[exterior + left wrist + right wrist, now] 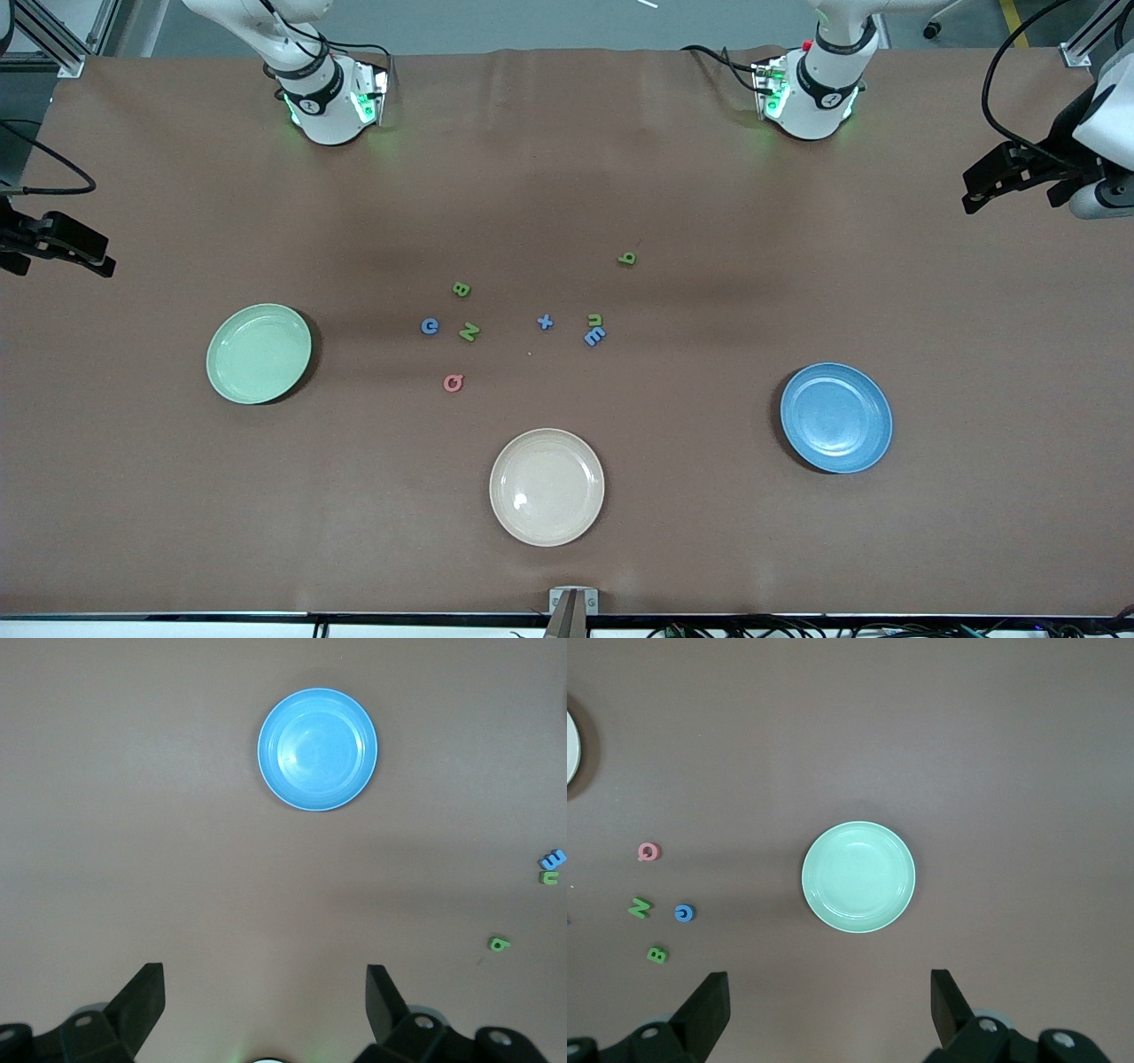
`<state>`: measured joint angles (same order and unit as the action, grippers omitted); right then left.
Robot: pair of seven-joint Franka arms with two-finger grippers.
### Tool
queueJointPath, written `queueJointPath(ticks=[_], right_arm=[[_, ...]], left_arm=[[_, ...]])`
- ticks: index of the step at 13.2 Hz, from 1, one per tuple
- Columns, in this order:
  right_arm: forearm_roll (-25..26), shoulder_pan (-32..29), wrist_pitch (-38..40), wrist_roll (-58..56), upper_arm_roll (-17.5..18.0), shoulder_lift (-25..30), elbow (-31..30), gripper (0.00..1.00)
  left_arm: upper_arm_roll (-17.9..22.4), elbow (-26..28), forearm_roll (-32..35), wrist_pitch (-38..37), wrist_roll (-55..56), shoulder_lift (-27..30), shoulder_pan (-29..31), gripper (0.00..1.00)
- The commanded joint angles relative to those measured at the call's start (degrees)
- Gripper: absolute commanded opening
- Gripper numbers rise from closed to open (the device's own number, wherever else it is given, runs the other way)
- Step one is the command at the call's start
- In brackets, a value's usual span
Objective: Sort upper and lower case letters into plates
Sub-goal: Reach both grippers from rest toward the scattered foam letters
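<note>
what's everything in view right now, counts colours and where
table: 1, brown, under everything
mint green plate: 1, toward the right arm's end
blue plate: 1, toward the left arm's end
cream plate: 1, nearest the front camera, mid table
pink letter: 1, nearest the cream plate
blue letters: 3, mid table, none on a plate
green letters: 4, mid table; b farthest from the camera
right hand: 1, black, open, up over the right arm's end, waiting
left hand: 1, black, open, up over the left arm's end, waiting
</note>
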<state>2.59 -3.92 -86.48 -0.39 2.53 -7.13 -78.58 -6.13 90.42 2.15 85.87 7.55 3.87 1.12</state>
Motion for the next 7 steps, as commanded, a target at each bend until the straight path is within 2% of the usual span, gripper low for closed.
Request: queueJointPath(ticks=[1,5,7], right_arm=[[-0.83,-0.65,0.44,-0.23,0.46,-0.43,1.07,1.0],[-4.52,-1.62,0.44,0.04,0.46,-0.52,1.07,1.0],[-4.79,-1.62,0.52,0.04,0.46,-0.52,1.07,1.0]], left_arm=[[-0.2,-1.3,-0.4,-0.79,-1.4,-0.53,0.19,1.0],[-0.46,-1.38,-0.57,-0.7,-1.75,-1.31,-0.24,1.0],[-0.9,-1.82,-0.66,-0.62,-1.92,-2.63,-0.33,1.0]])
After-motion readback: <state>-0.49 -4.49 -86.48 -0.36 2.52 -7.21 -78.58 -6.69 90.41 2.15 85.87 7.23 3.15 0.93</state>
